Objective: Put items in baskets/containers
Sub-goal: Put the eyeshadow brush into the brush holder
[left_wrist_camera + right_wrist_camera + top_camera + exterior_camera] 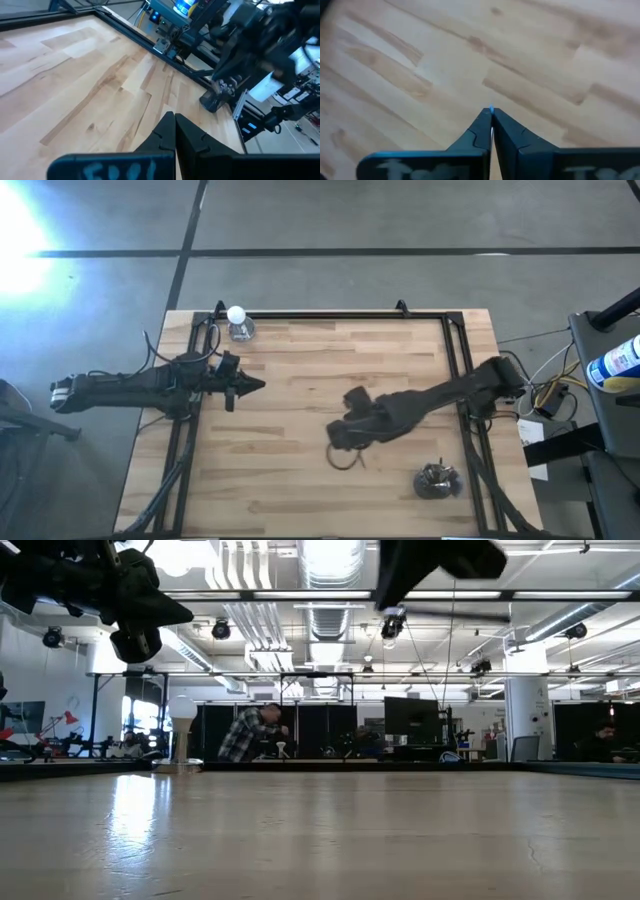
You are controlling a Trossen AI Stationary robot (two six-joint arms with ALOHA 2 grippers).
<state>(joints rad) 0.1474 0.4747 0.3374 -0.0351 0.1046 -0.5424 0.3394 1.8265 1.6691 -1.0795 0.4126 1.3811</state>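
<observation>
A small dark round cup stands on the table near its near right corner, with several thin brushes sticking up out of it; the left wrist view shows the cup too. My right gripper hangs above the table's middle, left of the cup, pointing steeply down, shut on a thin brush whose long dark shaft sticks out sideways. My left gripper waits shut above the table's left side, holding nothing. My right gripper pinches a thin brush between its two fingers, which slant down from above. A long thin dark length sticks out to the side past the fingertips. The brush is lifted clear of the table.
A clear bottle with a white round top stands at the table's far left corner. A dark frame runs along the far edge and down both sides. Bare wood lies between the two arms. People show in the room beyond the table.
</observation>
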